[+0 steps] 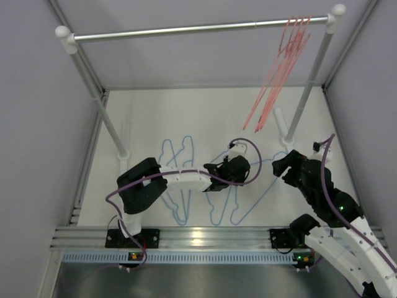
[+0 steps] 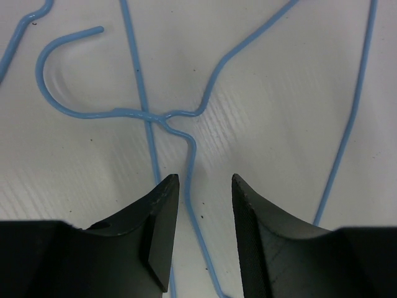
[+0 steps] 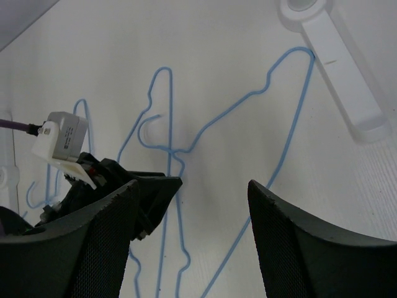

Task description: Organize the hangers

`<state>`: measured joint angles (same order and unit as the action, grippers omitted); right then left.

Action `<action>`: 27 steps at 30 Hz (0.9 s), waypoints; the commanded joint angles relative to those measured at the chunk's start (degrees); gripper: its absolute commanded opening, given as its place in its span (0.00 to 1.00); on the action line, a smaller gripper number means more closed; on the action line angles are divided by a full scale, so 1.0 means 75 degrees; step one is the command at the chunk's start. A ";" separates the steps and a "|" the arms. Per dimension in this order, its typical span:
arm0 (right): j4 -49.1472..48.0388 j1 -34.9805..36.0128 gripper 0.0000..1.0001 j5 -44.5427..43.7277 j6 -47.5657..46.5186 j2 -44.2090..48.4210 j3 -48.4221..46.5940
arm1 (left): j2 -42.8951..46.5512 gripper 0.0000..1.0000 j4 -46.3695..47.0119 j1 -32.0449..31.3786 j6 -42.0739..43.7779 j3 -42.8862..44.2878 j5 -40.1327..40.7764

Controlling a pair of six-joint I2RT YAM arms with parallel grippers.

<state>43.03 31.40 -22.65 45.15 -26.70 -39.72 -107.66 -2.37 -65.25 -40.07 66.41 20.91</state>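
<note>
1. Hangers (image 1: 186, 144) of light blue wire lie flat and overlapping on the white table (image 1: 155, 118), under and ahead of both pairs of jaws. The pink-red hangers (image 1: 282, 71) hang bunched at the right end of the silver rail (image 1: 186, 28), well apart from either arm.
2. The left jaws stand partly parted, with a moderate gap, and grip nothing. Just ahead of their tips lies one blue hanger's twisted neck (image 2: 158, 116), its hook (image 2: 46, 68) curling off ahead and to the left. A single strand runs from that twist back into the gap, nearer the left-hand finger (image 2: 162, 211) than the other. Whether either finger touches the strand cannot be told.
3. The right jaws are spread wide and empty, above the table. Through their gap, further ahead, blue wires cross one another. The left arm's white camera box (image 3: 62, 138) shows beyond the left-hand finger, and the rack's white foot (image 3: 338, 68) lies ahead to the right.
</note>
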 commanded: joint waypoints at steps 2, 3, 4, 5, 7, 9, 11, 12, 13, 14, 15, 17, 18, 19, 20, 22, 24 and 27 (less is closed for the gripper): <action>-0.0299 0.0114 0.68 0.0009 -0.0019 0.0138 0.0047 | -0.0376 0.42 -0.0269 0.0064 0.0456 0.0578 0.0072; -0.0299 0.0114 0.68 -0.0003 -0.0031 0.0149 0.0047 | -0.0446 0.42 -0.0305 0.0064 0.0491 0.0625 0.0072; -0.0311 0.0114 0.69 -0.0003 -0.0020 0.0150 0.0047 | -0.0551 0.42 -0.0305 0.0064 0.0561 0.0683 0.0049; -0.0311 0.0114 0.68 -0.0003 -0.0031 0.0161 0.0047 | -0.0587 0.42 -0.0340 0.0064 0.0574 0.0707 0.0048; -0.0299 0.0114 0.68 -0.0014 -0.0031 0.0173 0.0058 | -0.0727 0.41 -0.0387 0.0064 0.0667 0.0731 0.0060; -0.0311 0.0114 0.69 -0.0003 -0.0031 0.0196 0.0070 | -0.0786 0.40 -0.0422 0.0064 0.0703 0.0754 0.0048; -0.0299 0.0114 0.69 -0.0003 -0.0019 0.0208 0.0093 | -0.0868 0.39 -0.0550 0.0064 0.0714 0.0789 0.0165; -0.0299 0.0114 0.69 -0.0003 -0.0019 0.0220 0.0094 | -0.0880 0.39 -0.0551 0.0064 0.0738 0.0778 0.0200; -0.0288 0.0114 0.69 0.0032 -0.0031 0.0220 0.0094 | -0.0892 0.39 -0.0551 0.0064 0.0738 0.0766 0.0224; -0.0299 0.0114 0.69 0.0021 -0.0020 0.0232 0.0105 | -0.0915 0.39 -0.0563 0.0064 0.0749 0.0755 0.0247; -0.0288 0.0114 0.69 0.0021 -0.0031 0.0243 0.0105 | -0.0950 0.38 -0.0563 0.0064 0.0808 0.0754 0.0236; -0.0276 0.0114 0.69 0.0021 -0.0019 0.0267 0.0105 | -0.1009 0.34 -0.0551 0.0064 0.0855 0.0755 0.0248; -0.0264 0.0114 0.69 0.0009 -0.0019 0.0267 0.0105 | -0.1032 0.32 -0.0574 0.0064 0.0913 0.0754 0.0248; -0.0252 0.0114 0.69 -0.0003 -0.0019 0.0278 0.0094 | -0.1056 0.30 -0.0574 0.0064 0.0937 0.0754 0.0248; -0.0241 0.0114 0.69 -0.0003 -0.0019 0.0302 0.0082 | -0.1091 0.28 -0.0586 0.0075 0.0949 0.0754 0.0259; -0.0205 0.0114 0.69 -0.0038 -0.0020 0.0314 0.0070 | -0.1138 0.20 -0.0610 0.0087 0.1007 0.0673 0.0260; -0.0182 0.0114 0.69 -0.0050 -0.0019 0.0349 0.0082 | -0.1161 0.12 -0.0610 0.0076 0.1007 0.0602 0.0248; -0.0194 0.0114 0.69 -0.0015 0.0004 0.0349 0.0105 | -0.1080 0.03 -0.0598 0.0076 0.0938 0.0415 0.0224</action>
<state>42.87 31.40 -22.63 45.15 -24.53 -38.68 -114.56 -4.73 -64.66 -33.08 71.13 22.87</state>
